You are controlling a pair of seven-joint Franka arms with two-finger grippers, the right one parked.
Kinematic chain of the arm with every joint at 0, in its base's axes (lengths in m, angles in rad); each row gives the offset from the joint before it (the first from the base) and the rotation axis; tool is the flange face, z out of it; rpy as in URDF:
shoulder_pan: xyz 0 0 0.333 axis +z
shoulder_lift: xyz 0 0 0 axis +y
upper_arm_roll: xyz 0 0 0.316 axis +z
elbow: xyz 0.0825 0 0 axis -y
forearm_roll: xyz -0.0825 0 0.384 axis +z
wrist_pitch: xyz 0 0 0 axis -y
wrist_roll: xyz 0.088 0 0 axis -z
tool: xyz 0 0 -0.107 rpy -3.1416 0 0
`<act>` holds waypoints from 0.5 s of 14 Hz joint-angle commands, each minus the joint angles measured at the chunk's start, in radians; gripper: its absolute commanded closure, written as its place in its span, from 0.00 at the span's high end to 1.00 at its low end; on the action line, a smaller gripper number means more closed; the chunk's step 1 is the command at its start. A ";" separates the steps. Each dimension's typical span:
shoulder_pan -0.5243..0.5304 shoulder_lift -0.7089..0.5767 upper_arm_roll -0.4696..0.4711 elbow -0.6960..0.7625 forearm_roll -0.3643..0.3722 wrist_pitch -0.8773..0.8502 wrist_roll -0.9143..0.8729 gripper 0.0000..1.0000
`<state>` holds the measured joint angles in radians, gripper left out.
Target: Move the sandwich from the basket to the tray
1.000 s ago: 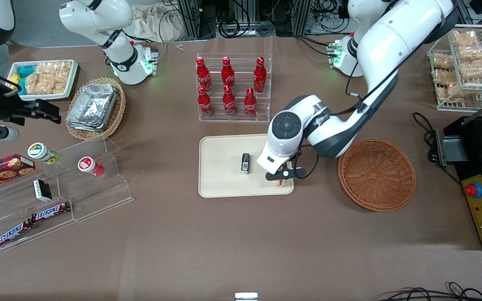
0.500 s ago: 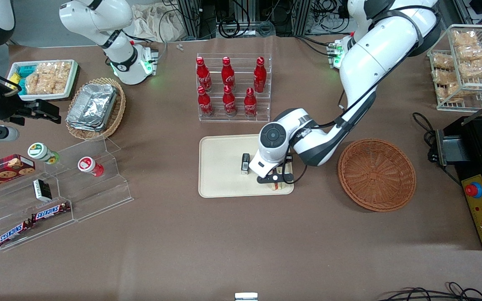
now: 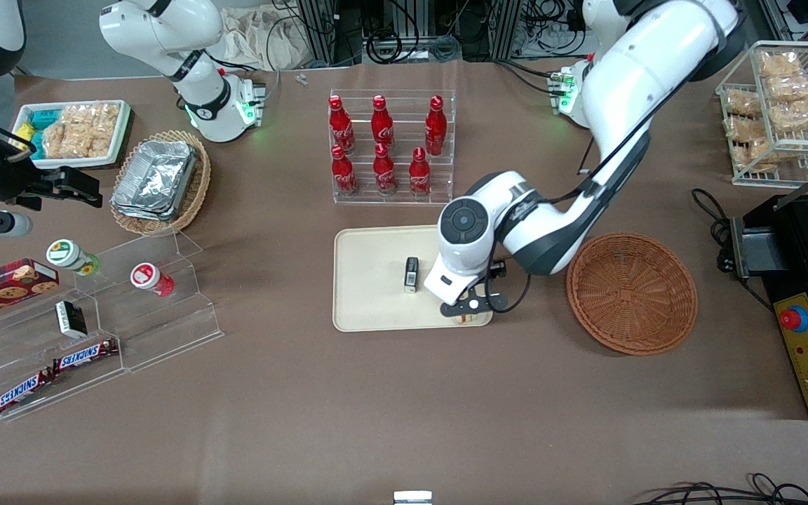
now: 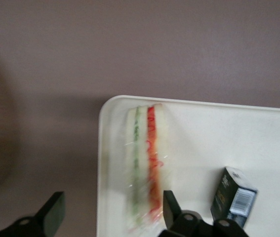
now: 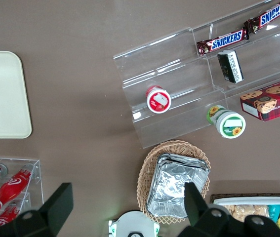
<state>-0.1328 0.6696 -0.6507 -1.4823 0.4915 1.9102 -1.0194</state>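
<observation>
arm bent low over tray | end effector released above sandwich | basket beside

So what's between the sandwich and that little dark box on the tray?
Nothing: in the left wrist view only bare tray lies between the sandwich and the small dark box. The open tool hovers over the sandwich.

tray: smooth matt cream plastic. sandwich: pale bread under glossy clear film wrap. basket: rough reddish-brown woven wicker. table cover: matt brown. small box: printed dark card. gripper above the sandwich: fingers wide apart, matt black.
</observation>
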 commanded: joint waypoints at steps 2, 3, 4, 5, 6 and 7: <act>0.117 -0.230 0.002 -0.021 -0.189 -0.143 0.213 1.00; 0.155 -0.282 0.005 -0.022 -0.233 -0.175 0.261 1.00; 0.206 -0.322 0.003 -0.022 -0.263 -0.206 0.301 1.00; 0.243 -0.353 0.002 -0.021 -0.287 -0.236 0.355 1.00; 0.269 -0.381 0.003 -0.019 -0.313 -0.259 0.404 1.00; 0.288 -0.404 0.009 -0.024 -0.320 -0.275 0.429 1.00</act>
<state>0.1148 0.3256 -0.6447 -1.4674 0.2122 1.6588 -0.6537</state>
